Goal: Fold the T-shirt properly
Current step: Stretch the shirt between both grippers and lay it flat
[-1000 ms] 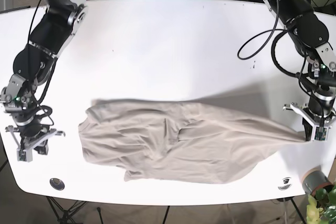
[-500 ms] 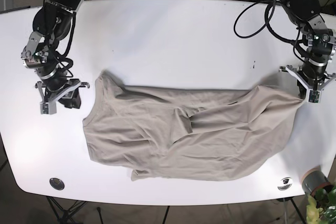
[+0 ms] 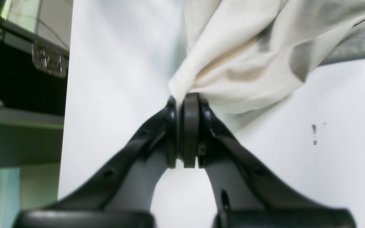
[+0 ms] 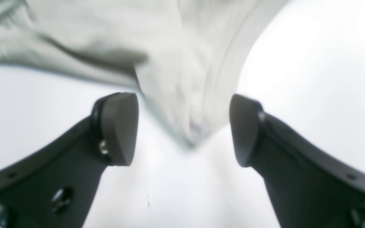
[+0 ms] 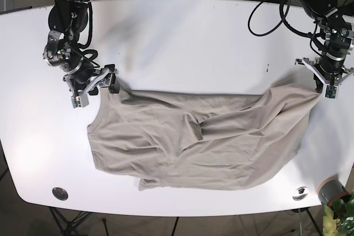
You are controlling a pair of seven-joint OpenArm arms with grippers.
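A beige T-shirt (image 5: 199,139) lies crumpled across the white table (image 5: 182,42) in the base view. My left gripper (image 5: 325,89) is at its right corner, shut on a pinch of the cloth (image 3: 233,63) in the left wrist view, where the pads (image 3: 190,126) press together. My right gripper (image 5: 97,85) is open at the shirt's upper left corner. In the right wrist view that corner of the fabric (image 4: 182,95) hangs between the spread fingers (image 4: 119,126), touching neither.
A round grey disc (image 5: 60,193) sits near the table's front left edge and another (image 5: 300,192) near the front right. A grey pot with a plant (image 5: 334,192) stands off the right corner. Small dark specks (image 5: 267,68) mark the table.
My left gripper has pulled the shirt's right corner down and back, spreading the cloth. The right arm has swung from the front left edge to the shirt's upper left corner.
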